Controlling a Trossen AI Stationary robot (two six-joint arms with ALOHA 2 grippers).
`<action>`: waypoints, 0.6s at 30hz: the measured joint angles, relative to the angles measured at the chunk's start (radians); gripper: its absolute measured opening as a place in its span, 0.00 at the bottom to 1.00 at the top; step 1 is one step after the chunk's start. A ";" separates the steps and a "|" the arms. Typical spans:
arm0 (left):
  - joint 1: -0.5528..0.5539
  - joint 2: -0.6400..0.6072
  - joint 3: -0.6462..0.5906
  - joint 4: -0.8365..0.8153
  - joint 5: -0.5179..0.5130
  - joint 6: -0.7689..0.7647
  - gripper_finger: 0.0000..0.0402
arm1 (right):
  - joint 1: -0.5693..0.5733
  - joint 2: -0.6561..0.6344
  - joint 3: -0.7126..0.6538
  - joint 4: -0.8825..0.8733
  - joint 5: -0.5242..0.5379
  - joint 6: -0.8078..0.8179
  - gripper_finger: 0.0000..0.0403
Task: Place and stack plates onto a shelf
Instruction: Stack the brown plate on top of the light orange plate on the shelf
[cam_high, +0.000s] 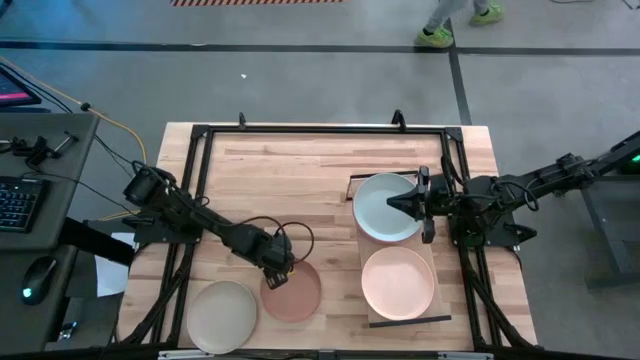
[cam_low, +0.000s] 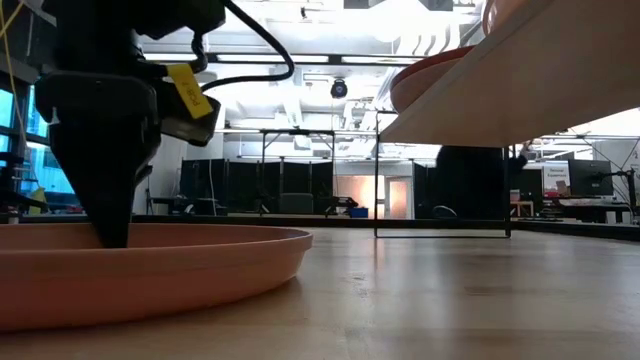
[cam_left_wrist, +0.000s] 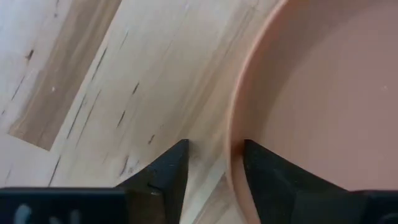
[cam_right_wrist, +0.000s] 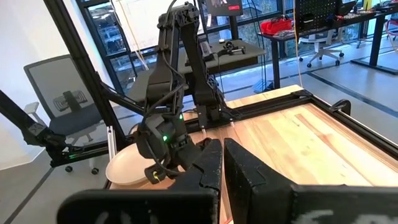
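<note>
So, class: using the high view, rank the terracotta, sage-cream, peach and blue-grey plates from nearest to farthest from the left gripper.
1. Terracotta plate: under the left gripper, whose fingers straddle its rim.
2. Sage-cream plate: at the table's near edge, on the left.
3. Peach plate: on the shelf.
4. Blue-grey plate: farther along the shelf.

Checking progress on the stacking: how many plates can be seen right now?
4. Pale blue-grey plate and peach plate on the shelf; terracotta plate and sage-cream plate on the table. Others may lie hidden beneath.
</note>
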 joint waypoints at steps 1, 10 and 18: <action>0.000 0.000 0.000 -0.003 0.000 -0.003 0.31 | 0.000 0.000 0.000 -0.002 0.000 0.000 0.00; 0.011 -0.037 -0.001 -0.023 0.021 0.005 0.02 | 0.000 0.000 0.000 -0.015 0.000 0.000 0.00; 0.080 -0.299 -0.002 -0.213 -0.113 0.005 0.01 | 0.000 0.001 0.000 -0.014 0.000 0.031 0.00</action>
